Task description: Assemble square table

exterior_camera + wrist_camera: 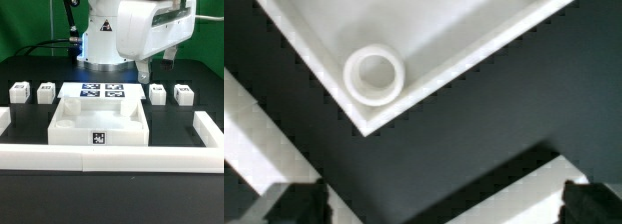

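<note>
Our jaws stand wide apart, empty, above a corner of the tabletop (473,40) and its round hole (374,75). The tabletop lies on the dark surface (30,125) by the border wall (30,152), with two legs (46,93) flanking the marker board (102,92) on each side.

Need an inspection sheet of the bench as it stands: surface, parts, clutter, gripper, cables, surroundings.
Surface: black table, edged by a low white wall.
Job's things: tabletop in the middle; four loose legs behind it, two on the exterior view's left, two on its right; none fitted.
Clutter: nothing seen; marker board lies behind the tabletop.
Grippers: gripper open, empty, near a tabletop corner hole.
Cables: what looks like a dark cable at the back.
Surroundings: green backdrop.
</note>
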Available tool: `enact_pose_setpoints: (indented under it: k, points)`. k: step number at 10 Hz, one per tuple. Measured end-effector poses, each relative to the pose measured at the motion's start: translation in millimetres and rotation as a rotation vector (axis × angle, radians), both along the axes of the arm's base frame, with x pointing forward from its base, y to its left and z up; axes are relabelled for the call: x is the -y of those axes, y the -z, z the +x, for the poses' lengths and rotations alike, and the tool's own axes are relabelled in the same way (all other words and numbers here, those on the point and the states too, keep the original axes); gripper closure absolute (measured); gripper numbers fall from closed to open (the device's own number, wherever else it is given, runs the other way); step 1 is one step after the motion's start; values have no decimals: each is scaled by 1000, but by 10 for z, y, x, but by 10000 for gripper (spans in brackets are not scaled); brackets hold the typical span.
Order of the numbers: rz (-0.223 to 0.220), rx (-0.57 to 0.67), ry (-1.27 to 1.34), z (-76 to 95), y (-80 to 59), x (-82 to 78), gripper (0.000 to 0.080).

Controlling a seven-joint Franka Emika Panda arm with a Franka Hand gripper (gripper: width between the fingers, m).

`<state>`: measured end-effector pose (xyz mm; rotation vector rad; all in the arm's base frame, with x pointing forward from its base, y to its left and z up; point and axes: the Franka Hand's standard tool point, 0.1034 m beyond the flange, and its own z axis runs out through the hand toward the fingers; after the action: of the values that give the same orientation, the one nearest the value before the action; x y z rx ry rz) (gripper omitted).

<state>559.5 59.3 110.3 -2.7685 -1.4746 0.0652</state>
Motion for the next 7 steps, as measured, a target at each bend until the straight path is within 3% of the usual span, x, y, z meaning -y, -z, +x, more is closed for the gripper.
enact_pose_setpoints:
  k: [2, 4, 5, 6, 7]
  points:
    - [-5, -14, -70, -158, -26, 138, 150]
    - [-16, -10, -270, -544, -19, 253, 150]
    - [-11, -31, -377, -747, 41, 408, 150]
    - [-1, -46, -483, -835, 99, 533, 150]
    - [-4, -47, -518, -815, 92, 539, 150]
